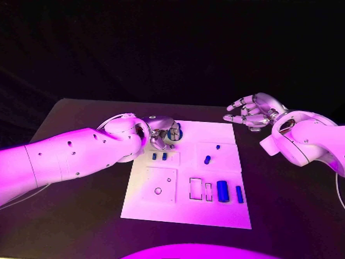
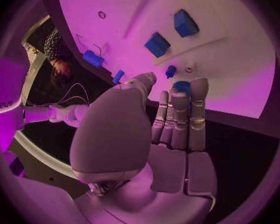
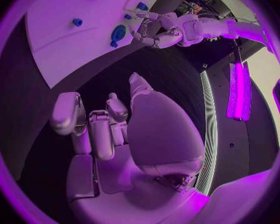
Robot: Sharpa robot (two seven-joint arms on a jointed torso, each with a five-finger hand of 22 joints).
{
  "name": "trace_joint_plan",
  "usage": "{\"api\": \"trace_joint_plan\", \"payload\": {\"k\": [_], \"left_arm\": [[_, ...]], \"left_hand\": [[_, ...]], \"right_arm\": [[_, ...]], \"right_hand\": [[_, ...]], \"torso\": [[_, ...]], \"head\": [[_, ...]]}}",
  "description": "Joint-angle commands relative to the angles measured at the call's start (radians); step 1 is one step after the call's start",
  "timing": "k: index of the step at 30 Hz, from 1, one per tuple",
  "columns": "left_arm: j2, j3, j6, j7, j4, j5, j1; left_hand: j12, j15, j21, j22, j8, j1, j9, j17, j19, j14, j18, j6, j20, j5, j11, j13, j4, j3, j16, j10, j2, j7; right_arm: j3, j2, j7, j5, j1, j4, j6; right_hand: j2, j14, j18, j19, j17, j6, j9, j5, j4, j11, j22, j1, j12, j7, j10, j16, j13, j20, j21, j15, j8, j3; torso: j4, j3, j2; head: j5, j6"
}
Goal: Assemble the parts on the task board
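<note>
A black table point(image 1: 79, 216) carries the white board point(image 1: 190, 208), which lies square before the robot. The left arm point(image 1: 56, 156) reaches in over the board's far left corner; the right arm point(image 1: 320, 143) hangs off the board's far right corner, above bare table.

The left hand point(image 1: 158, 135) sits low at a round blue disc point(image 1: 176, 131) near the board's far edge. In the left wrist view its fingers point(image 2: 179, 119) lie side by side, extended toward the disc point(image 2: 182, 87), with the thumb alongside (whether they grip it or merely touch it cannot be told). The right hand point(image 1: 254, 111) holds nothing, fingers loosely curled and apart, clear of the board.

Smaller parts are spread across the board: two short blue blocks point(image 1: 158, 156) just near of the left hand, a small peg point(image 1: 207, 159) toward the middle, and two blue bars point(image 1: 222, 191) lying beside pale rectangular slots point(image 1: 195, 188) in the near right quarter. A round hole point(image 1: 158, 190) marks the near left panel.

The step in hand appears to be the left hand's work on the disc, either seating it or taking hold of it. The next move likely calls for a firm pinch on the disc's rim and a steady lift or press, with the fingers kept off the two blocks close by.
</note>
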Motion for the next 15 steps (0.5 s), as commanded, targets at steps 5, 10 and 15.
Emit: {"api": "trace_joint_plan", "payload": {"k": [5,10,15], "left_arm": [[0.014,-0.001,0.054,-0.014,-0.015,-0.030,0.000],[0.028,-0.002,0.047,-0.010,-0.033,-0.031,-0.002],[0.036,-0.003,0.043,-0.008,-0.045,-0.032,-0.004]], "left_hand": [[-0.001,-0.001,0.054,0.067,-0.015,0.009,-0.032,0.034,0.034,0.034,-0.024,0.037,-0.001,-0.001,-0.005,-0.023,-0.001,0.029,0.051,0.047,-0.003,-0.001],[-0.004,-0.001,0.063,0.078,-0.020,0.011,-0.040,0.035,0.038,0.037,-0.025,0.043,-0.001,0.000,-0.005,-0.030,-0.002,0.038,0.058,0.056,-0.004,0.000],[-0.010,-0.001,0.070,0.085,-0.024,0.022,-0.050,0.034,0.038,0.038,-0.026,0.054,-0.001,0.000,-0.005,-0.040,-0.007,0.058,0.066,0.064,-0.001,0.001]], "right_arm": [[0.000,0.002,0.021,-0.001,-0.001,0.000,-0.008],[0.000,0.003,0.022,-0.001,-0.001,0.000,-0.008],[0.000,0.003,0.022,0.000,-0.001,0.000,-0.007]], "right_hand": [[0.000,0.042,0.020,-0.006,0.030,-0.003,-0.001,-0.002,-0.001,-0.001,-0.006,0.000,-0.006,-0.002,-0.007,-0.005,-0.007,-0.001,-0.009,-0.007,0.005,0.005],[0.001,0.042,0.020,-0.006,0.029,-0.004,-0.002,-0.002,0.000,-0.001,-0.007,0.000,-0.008,-0.003,-0.008,-0.006,-0.010,-0.001,-0.010,-0.007,0.005,0.006],[0.001,0.042,0.020,-0.006,0.029,-0.004,-0.002,-0.002,0.000,-0.001,-0.007,0.000,-0.008,-0.003,-0.008,-0.006,-0.010,-0.001,-0.010,-0.007,0.005,0.006]], "torso": [[0.0004,-0.0004,0.000],[0.0000,-0.0011,0.000],[0.0001,-0.0010,0.001]], "head": [[-0.002,-0.002],[-0.002,-0.002],[-0.004,-0.003]]}}
